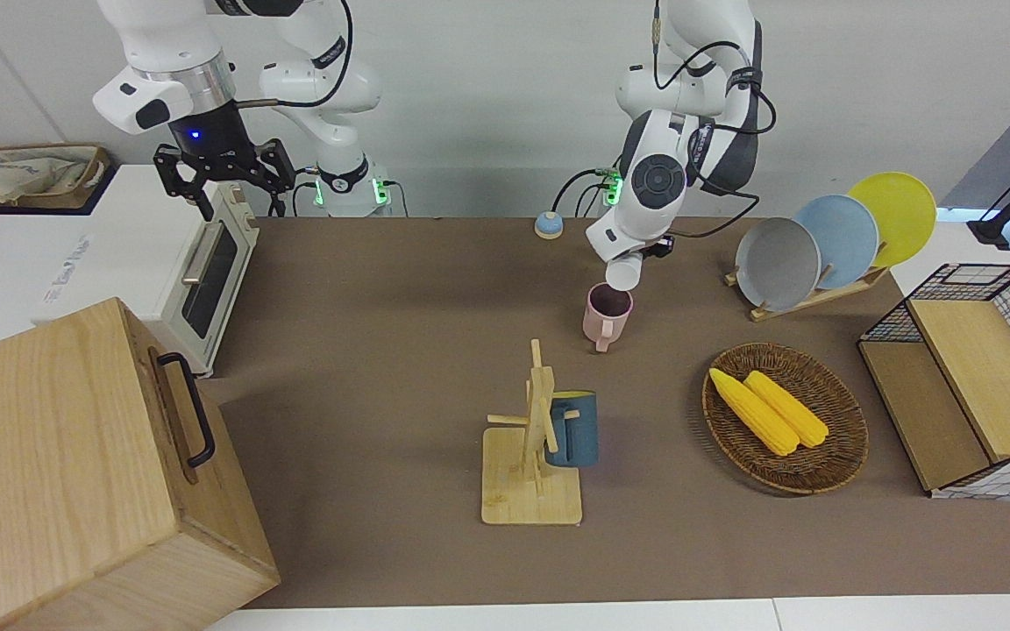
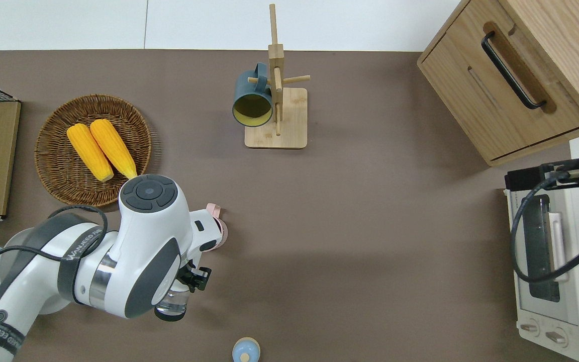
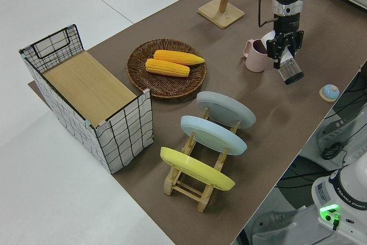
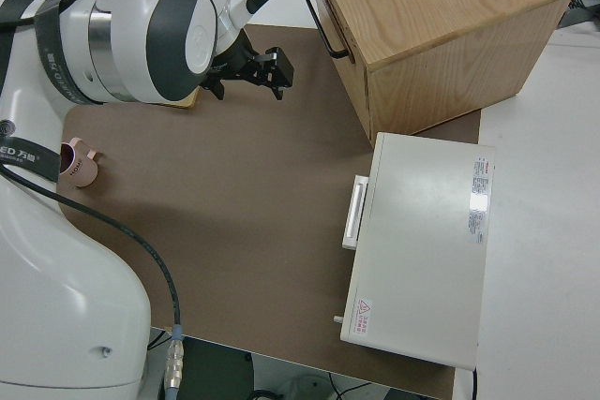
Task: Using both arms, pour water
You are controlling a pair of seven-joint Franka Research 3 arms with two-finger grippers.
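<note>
Gripping a tilted white-and-clear bottle (image 3: 293, 72) just above the pink mug (image 3: 254, 55) on the tabletop (image 1: 400, 368), the left claw (image 3: 285, 50) is closed on it, while the right claw (image 1: 220, 171), parked, stands open.

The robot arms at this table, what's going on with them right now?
The left gripper holds a white-and-clear bottle, tipped on its side beside the pink mug, which stands on the brown mat; it looks like a pour into the mug. No water stream can be made out. The right arm is parked, its gripper open. A blue mug hangs on the wooden mug tree.
</note>
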